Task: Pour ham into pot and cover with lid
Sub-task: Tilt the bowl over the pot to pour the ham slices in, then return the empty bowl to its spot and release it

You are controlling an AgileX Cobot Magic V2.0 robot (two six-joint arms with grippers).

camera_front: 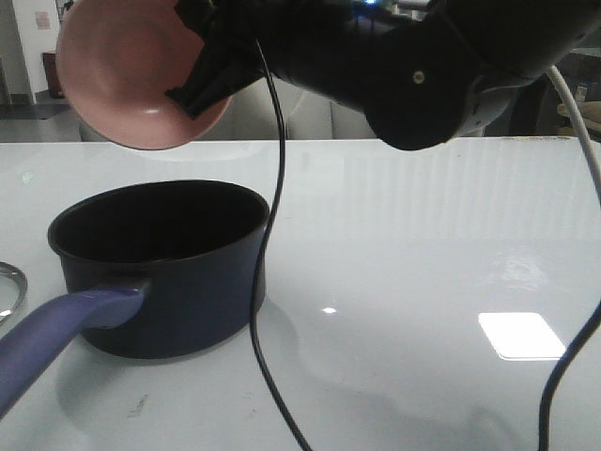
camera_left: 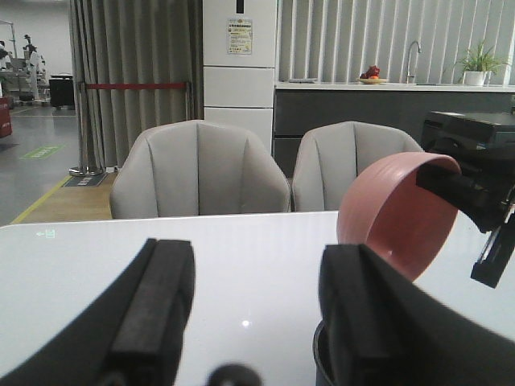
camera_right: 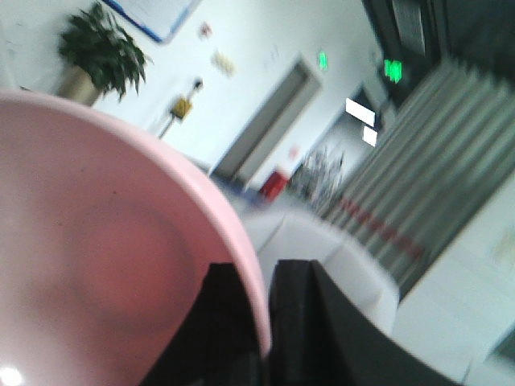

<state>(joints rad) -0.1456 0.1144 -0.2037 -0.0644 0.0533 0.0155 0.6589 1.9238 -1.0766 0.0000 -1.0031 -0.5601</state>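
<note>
Front view: right gripper (camera_front: 202, 80) pinches the tipped pink bowl (camera_front: 127, 70) by its rim above the pot (camera_front: 160, 268); left wrist view shows the left gripper (camera_left: 253, 314) wide, holding nothing.

Front camera low over the bench (camera_front: 423, 282), facing forward, close to the pot (camera_front: 160, 268), left wrist camera level across the bench toward chairs (camera_left: 201, 169), right wrist camera tight against the pink bowl (camera_right: 96, 241), bowl shared by all three views

We see the pot (camera_front: 160, 268) on the bench (camera_front: 423, 282), at its left half. Above the pot, the right hand (camera_front: 211, 70) grips the tipped bowl (camera_front: 131, 80) by its rim. The lid's (camera_front: 9, 287) edge lies left of the pot.
</note>
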